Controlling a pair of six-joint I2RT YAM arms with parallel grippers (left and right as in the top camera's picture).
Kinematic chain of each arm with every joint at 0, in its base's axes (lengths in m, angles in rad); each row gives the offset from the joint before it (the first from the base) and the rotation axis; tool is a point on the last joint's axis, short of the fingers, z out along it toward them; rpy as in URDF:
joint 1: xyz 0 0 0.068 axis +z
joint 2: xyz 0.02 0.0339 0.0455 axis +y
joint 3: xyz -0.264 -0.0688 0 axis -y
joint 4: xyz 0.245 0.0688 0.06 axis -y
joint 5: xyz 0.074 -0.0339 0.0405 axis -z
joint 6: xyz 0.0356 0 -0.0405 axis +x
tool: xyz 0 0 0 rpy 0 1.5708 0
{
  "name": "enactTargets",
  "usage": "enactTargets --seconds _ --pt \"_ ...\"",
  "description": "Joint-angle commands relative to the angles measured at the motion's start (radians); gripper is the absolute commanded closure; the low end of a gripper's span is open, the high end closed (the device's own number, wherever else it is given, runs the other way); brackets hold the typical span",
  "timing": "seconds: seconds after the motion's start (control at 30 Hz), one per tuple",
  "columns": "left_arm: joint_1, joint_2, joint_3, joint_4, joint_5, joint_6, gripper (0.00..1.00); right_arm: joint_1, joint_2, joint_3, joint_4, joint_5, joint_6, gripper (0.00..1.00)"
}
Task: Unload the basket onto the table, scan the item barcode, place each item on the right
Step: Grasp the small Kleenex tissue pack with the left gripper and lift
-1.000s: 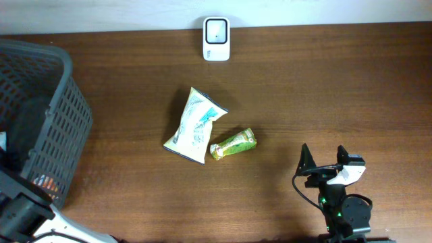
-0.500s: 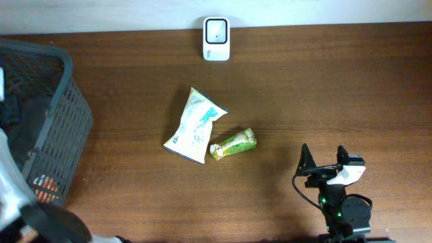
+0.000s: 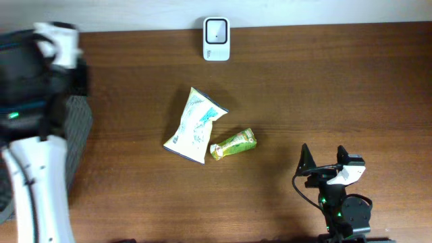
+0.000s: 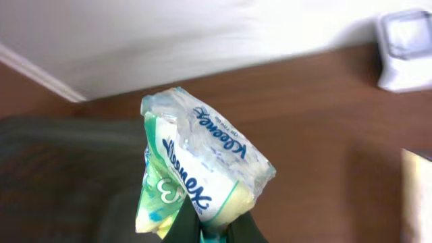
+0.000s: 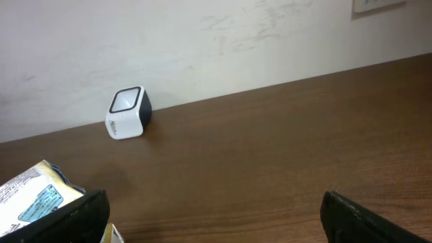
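Observation:
In the left wrist view my left gripper is shut on the lower end of a clear Kleenex tissue pack with blue lettering and green print. The pack stands up from the fingers, above the dark basket. Overhead, my left arm is blurred at the back left and hides the pack. The white barcode scanner stands at the table's back edge, and it also shows as the scanner and the scanner. My right gripper stands open and holds nothing near the front right.
A white and blue snack bag and a small green pack lie mid-table. The grey mesh basket sits at the left edge, partly under my left arm. A pale wall runs behind the table.
My left arm has risen out of the basket and swung toward the back of the table with the tissue pack. The right arm has not moved.

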Motion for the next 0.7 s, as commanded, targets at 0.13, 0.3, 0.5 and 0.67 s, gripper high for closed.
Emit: enactTargets --seconds 0.13,0.3,0.5,0.67 --pt "-0.161 0.155 -0.154 -0.006 -0.034 0.049 1.0 -0.005 0.001 -0.007 -0.004 -0.002 0.008 0.01" --pt "-0.123 0.246 -0.184 0.001 -0.12 0.088 1.0 -0.005 0.001 -0.007 -0.004 -0.002 0.008 0.01" --pt "-0.06 0.251 -0.183 0.103 -0.116 0.223 1.0 -0.005 0.001 -0.007 -0.004 -0.002 0.008 0.01" --pt "-0.045 0.251 -0.183 0.155 -0.158 0.328 1.0 -0.005 0.001 -0.007 -0.004 -0.002 0.008 0.01"
